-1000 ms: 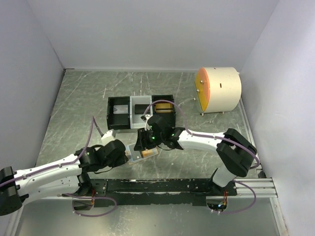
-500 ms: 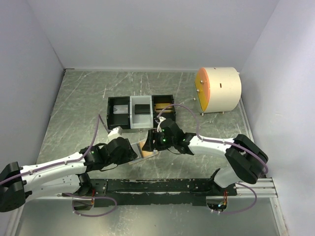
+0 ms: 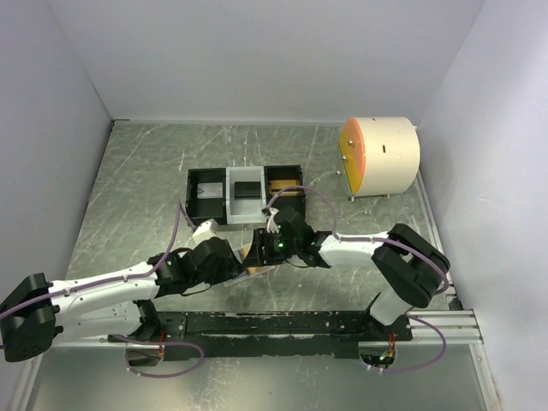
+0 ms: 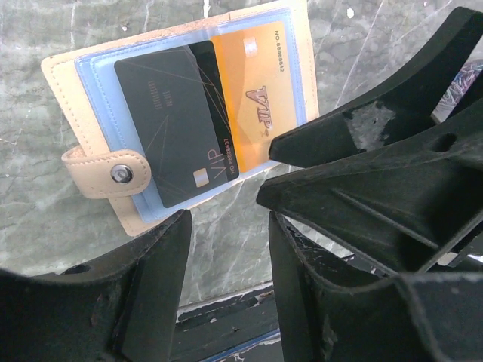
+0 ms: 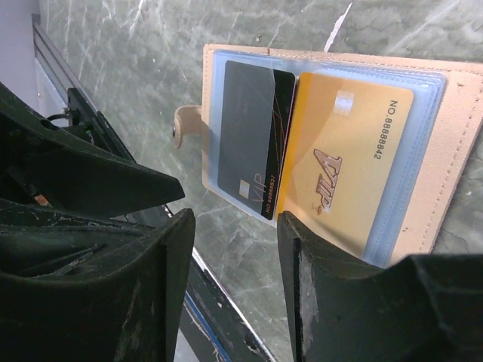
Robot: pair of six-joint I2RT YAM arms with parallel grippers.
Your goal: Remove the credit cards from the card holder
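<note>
- card holder (image 4: 59,98): open flat on tabletop (image 4: 377,23), between the hands.
- black card (image 4: 162,113), gold card (image 4: 253,90): in its slots; probably thin, stiff, slick; pinch an exposed edge.
- left hand (image 4: 226,230), right hand (image 5: 235,226): jaws apart, empty.

Grey marbled table (image 3: 137,197). Lying flat and open near its front edge: a tan card holder (image 4: 59,105) (pale blue inside). Farther back, a three-compartment tray (image 3: 205,220); toward the right rear, a cream drum (image 3: 385,158), orange-faced.
</note>
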